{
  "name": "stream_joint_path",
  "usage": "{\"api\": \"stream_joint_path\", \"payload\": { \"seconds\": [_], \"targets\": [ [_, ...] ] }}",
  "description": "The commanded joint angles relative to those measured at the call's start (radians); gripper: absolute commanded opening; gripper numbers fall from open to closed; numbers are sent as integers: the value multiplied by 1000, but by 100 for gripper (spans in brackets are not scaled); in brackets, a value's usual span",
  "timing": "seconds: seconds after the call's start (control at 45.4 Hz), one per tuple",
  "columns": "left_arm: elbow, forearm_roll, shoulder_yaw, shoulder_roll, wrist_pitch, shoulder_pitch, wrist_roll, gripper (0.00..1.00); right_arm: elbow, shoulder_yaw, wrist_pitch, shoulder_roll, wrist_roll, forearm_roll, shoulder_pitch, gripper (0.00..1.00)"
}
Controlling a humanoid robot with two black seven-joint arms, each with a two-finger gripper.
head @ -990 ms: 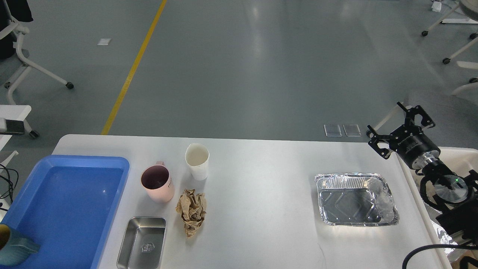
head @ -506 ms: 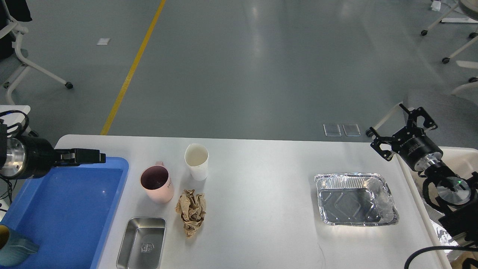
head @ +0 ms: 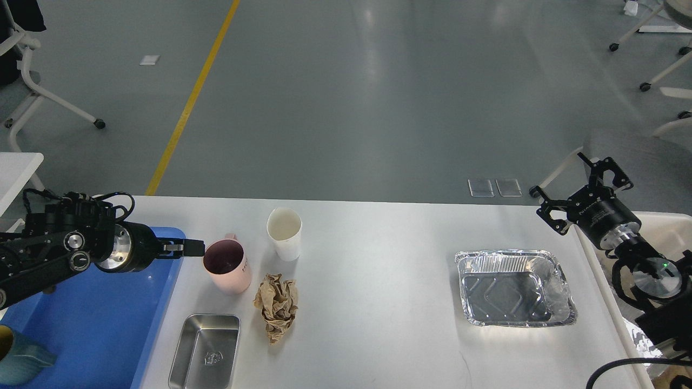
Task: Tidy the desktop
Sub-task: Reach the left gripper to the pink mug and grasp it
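- Desktop (head: 378, 302): white-grey top, fills the lower half of the view; holds all items below.
- Blue tray (head: 92, 324): left edge of the desktop; a teal vessel (head: 19, 359) sits in its near corner, partly cut off by the frame.
- Pink mug (head: 228, 266): upright, just right of the tray, empty as far as can be seen.
- Paper cup (head: 285, 233): upright, just behind and right of the mug, apart from it.
- Crumpled paper (head: 278, 305): brown wad, in front of the cup, beside the mug.
- Steel pan (head: 206, 351): small, near edge, empty.
- Foil pan (head: 513, 289): right half, empty, rim dented.
- Cream bin (head: 667, 232): off the right edge, mostly hidden by the arm.
- Left gripper (head: 186, 248): over the tray's far corner, tip near the mug, a little higher than its rim; seen side-on, jaw state cannot be told.
- Right gripper (head: 581, 186): raised past the far right corner, fingers spread, holding nothing.
- Risk, judged: the left tip is a little higher than the mug rim; a sideways push could tip the mug onto the paper or knock it into the cup.
- Risk, judged: pinching one wall only could let the mug swing and slip.
- Risk, judged: the thin foil pan may crumple if squeezed.
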Motion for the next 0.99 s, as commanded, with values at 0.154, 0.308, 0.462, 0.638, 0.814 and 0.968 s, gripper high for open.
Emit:
{"api": "stream_joint_path", "payload": {
  "seconds": [0.154,0.308,0.462,0.638,0.814,0.968],
  "targets": [
    [109,0,0,-108,23,28,25,78,0,0,1,-6,0,0,-6,100],
    [157,0,0,-157,26,36,48,68,0,0,3,-12,0,2,-19,100],
    [183,0,0,-200,24,41,60,60,2,0,5,-12,0,2,-20,100],
    [230,0,0,-249,21,42,63,52,2,0,6,-28,0,2,-20,100],
    [232,-2,0,-258,20,41,83,44,2,2,6,-35,0,2,-20,100],
    [233,-2,-1,-257,17,41,115,35,2,0,6,-40,0,2,-22,100]
  ]
}}
